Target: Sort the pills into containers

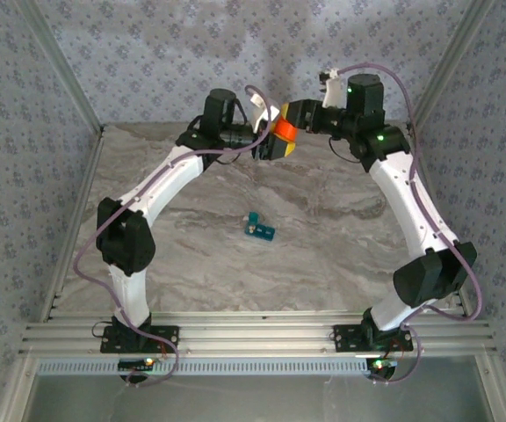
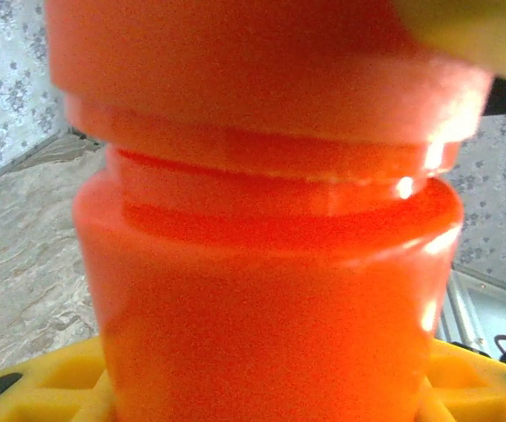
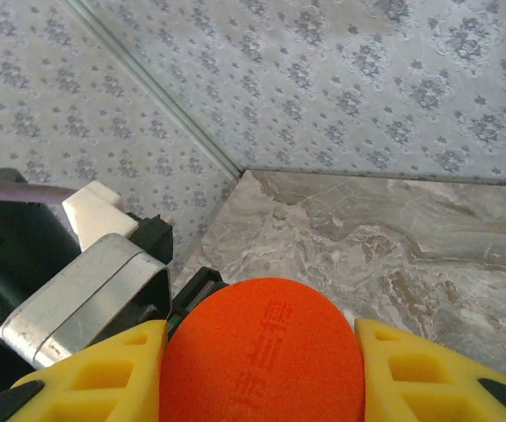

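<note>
While the left gripper (image 1: 271, 142) clamps the body of the orange bottle (image 1: 284, 130) and the right gripper (image 1: 293, 120) is closed on its cap (image 3: 257, 352), both hang together above the far middle of the surface (image 1: 341, 255). The teal pill box (image 1: 259, 229) lies on the surface well nearer, slightly left of the bottle, its long axis roughly left to right, about equally reachable by either arm, nothing standing between.

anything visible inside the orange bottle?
Can't tell. The orange bottle is tinted and blurred, and its cap is on, clamped in the right gripper. Any contents are hidden.
</note>
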You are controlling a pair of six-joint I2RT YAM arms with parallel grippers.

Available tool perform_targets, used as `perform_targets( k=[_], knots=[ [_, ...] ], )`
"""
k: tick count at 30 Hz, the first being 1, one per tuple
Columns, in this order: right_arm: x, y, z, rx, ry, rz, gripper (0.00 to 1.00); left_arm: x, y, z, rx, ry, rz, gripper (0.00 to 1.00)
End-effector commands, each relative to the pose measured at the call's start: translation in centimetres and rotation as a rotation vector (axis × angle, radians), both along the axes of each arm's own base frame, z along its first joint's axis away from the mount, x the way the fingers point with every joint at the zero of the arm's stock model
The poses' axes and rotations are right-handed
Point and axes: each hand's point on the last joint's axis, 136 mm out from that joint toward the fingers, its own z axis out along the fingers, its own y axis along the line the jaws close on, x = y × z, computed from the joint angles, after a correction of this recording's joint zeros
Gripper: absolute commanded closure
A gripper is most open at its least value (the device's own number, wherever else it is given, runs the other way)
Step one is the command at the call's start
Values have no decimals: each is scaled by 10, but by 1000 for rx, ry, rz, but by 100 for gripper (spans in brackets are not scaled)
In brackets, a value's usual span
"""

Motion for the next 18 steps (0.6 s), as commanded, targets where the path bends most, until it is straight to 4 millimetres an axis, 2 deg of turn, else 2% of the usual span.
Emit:
perform_targets(
  k=[1, 10, 18],
  knots=[
    [-12, 13, -32, -17, 121, 30, 64, -9, 5, 63, -110, -195, 32, 100],
    [-14, 19, -16, 63, 111, 103, 63, -15, 4, 64, -139, -183, -6, 100],
    [-16, 21, -8, 90, 120, 115, 62, -16, 3, 66, -145, -183, -11, 100]
  ],
)
